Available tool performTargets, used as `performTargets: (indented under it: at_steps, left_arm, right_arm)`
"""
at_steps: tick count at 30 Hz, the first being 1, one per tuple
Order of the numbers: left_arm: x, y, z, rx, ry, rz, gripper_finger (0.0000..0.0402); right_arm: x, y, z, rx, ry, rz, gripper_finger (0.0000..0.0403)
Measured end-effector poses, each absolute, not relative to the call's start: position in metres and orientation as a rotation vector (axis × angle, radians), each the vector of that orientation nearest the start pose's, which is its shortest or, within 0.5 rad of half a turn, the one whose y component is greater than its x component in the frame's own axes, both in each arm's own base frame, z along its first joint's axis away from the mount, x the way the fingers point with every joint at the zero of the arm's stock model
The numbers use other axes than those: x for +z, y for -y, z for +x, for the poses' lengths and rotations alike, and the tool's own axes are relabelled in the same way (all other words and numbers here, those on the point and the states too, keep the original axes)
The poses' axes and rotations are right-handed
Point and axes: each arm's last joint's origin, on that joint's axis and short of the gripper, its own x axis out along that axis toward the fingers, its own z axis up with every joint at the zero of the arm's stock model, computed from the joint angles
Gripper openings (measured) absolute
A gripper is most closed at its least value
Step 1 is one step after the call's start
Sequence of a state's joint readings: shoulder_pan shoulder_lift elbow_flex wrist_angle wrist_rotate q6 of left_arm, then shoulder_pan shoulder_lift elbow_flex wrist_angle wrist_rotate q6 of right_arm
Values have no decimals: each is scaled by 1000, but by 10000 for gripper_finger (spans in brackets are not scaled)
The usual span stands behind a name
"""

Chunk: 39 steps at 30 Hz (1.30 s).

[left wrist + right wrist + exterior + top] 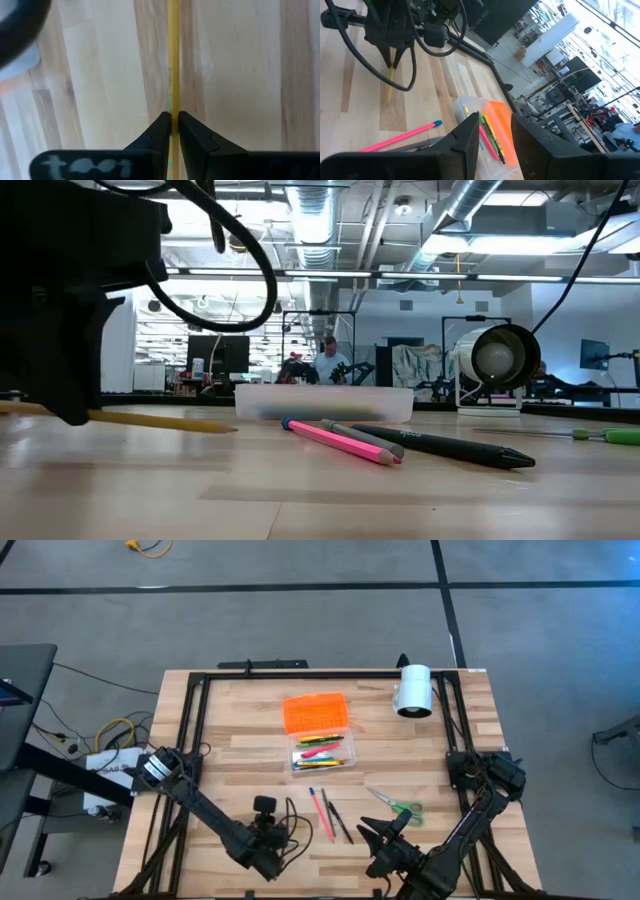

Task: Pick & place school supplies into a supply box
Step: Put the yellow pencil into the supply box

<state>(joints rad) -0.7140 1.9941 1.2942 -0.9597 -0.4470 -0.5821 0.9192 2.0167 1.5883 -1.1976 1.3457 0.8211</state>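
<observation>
- On the left of the wooden bench (pixel 230 755), our left hand (pixel 171 120) is down at the near edge, its fingers (pixel 159 131) pressed together on a yellow pencil (pixel 173 60); in the left wrist view the pencil runs straight out from between the tips, flat above the boards.
- In the low view the same yellow pencil is held just above the bench, its tip pointing right, with the dark bulk of the left arm (pixel 70 290) above it.
- Toward the middle, on the far half of the bench, we see the supply box (pixel 322 755), a clear case with green, yellow and red pens (pixel 320 747) already inside; its ridged orange lid (pixel 316 712) lies open just beyond it.
- Nearer us, below the box, a pink pencil (pixel 326 815) with a blue end lies beside two dark pens (pixel 339 820), all loose on the bench and apart from the box.
- Right of these, green-handled scissors (pixel 398 805) rest on the boards.
- At the near right, our right hand (pixel 494 132) hovers with its fingers spread and nothing between them; its wrist view looks past them to the box.
- On the far right, a white cylinder (pixel 413 690) lies on its side near the bench's far edge.
</observation>
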Motion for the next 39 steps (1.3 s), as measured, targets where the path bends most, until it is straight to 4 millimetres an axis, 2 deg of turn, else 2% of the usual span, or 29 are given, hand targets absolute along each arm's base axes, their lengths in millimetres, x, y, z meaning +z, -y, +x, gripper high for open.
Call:
performTargets:
  at_steps: [13, 22, 31, 39]
  left_arm:
    - [142, 215, 272, 270, -1256, 493, 27]
    - [146, 198, 284, 376, -1194, 546, 27]
    - [149, 172, 303, 457, -1187, 564, 27]
    - [177, 158, 332, 484, -1140, 558, 27]
  right_arm:
    - [220, -278, 257, -549, -483, -691, 108]
    - [220, -277, 258, -555, -487, -689, 108]
    - [220, -277, 258, -554, -488, -689, 108]
    - [220, -277, 258, -554, -489, -688, 108]
